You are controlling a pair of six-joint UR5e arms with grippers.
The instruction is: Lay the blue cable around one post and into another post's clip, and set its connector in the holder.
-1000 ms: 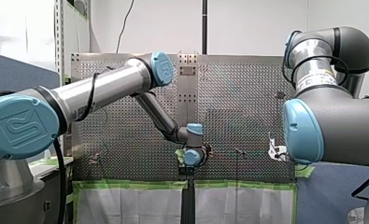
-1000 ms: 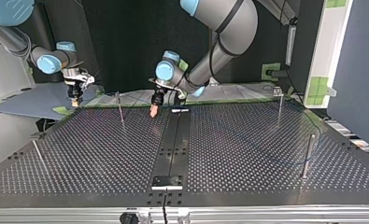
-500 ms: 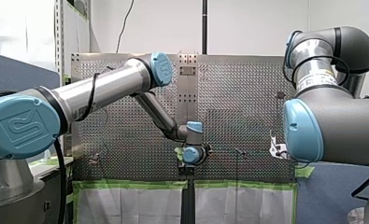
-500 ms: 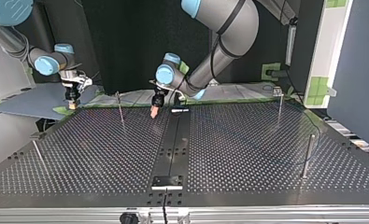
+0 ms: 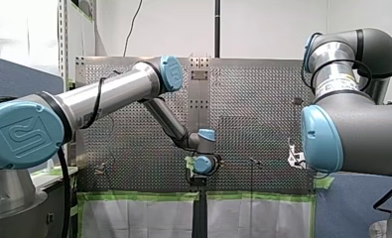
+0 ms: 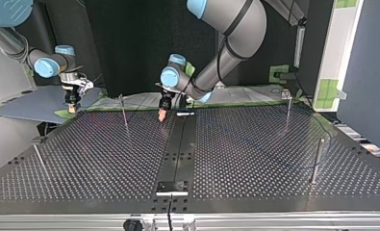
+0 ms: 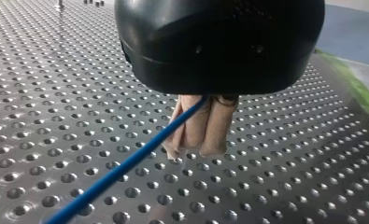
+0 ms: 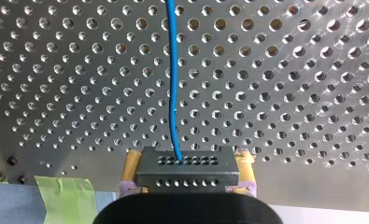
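In the front view my left arm (image 5: 109, 94) reaches over the table (image 5: 263, 99) down to its middle strip (image 5: 198, 99). My right arm (image 5: 352, 134) is well to the right of this strip.

In the top view the left gripper (image 6: 162, 117) hangs just left of the middle strip. The right gripper (image 6: 72, 108) is far to the left of it. A thin post (image 6: 123, 111) stands between them.

In the left wrist view the beige pads (image 7: 210, 126) are pressed together on the blue cable (image 7: 121, 170), which runs off low over the holes.

In the right wrist view the yellow pads (image 8: 132, 163) clamp the connector (image 8: 188, 170), a black block. The cable leaves it straight ahead. In the top view the cable shows faintly over the right half of the table.

I judge that the connector and a stretch of the cable are in hand and the routing is not yet begun. The next move should carry the cable to a post with gentle tension, without pulling it from the connector.
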